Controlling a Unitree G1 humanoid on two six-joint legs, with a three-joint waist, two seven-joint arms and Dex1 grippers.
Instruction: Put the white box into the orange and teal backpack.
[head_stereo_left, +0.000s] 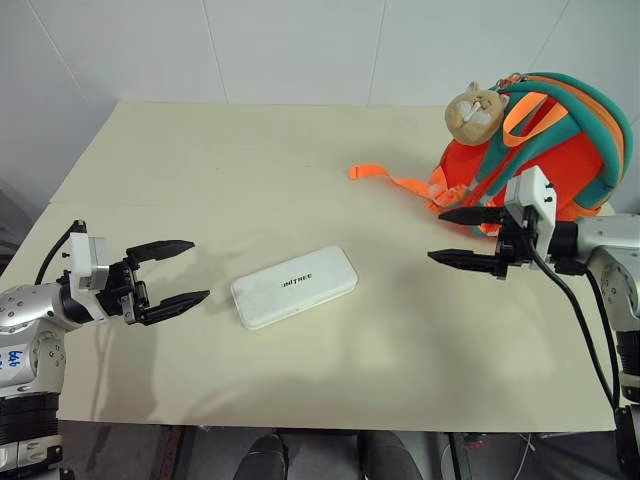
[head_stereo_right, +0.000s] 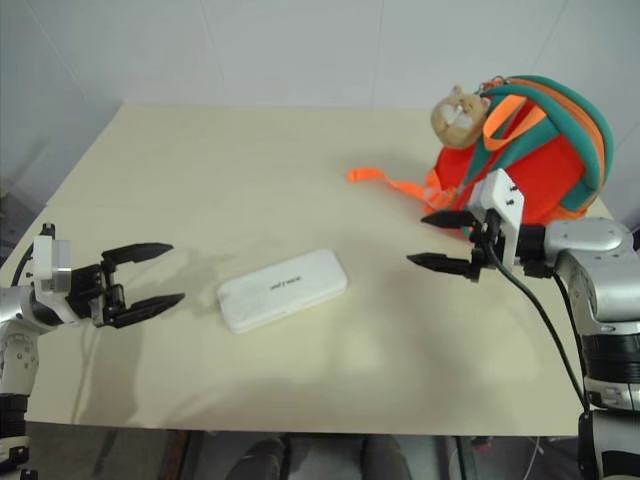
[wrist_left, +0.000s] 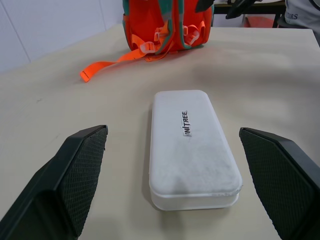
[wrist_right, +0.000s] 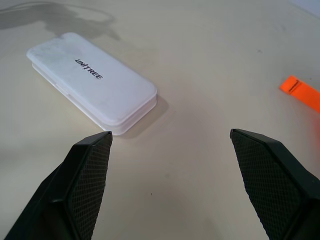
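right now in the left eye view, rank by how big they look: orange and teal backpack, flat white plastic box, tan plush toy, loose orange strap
1. orange and teal backpack
2. flat white plastic box
3. tan plush toy and loose orange strap: too alike to rank.

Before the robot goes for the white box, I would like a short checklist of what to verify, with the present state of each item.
1. White box lies flat on the table, nothing on top: ok.
2. Left gripper jaws open and empty: ok.
3. Right gripper jaws open and empty: ok.
4. Box sits between the two grippers, touching neither: ok.
5. Orange and teal backpack stands upright at the far right of the table, behind the right gripper: ok.
6. Backpack opening unzipped and wide enough for the box: cannot tell.
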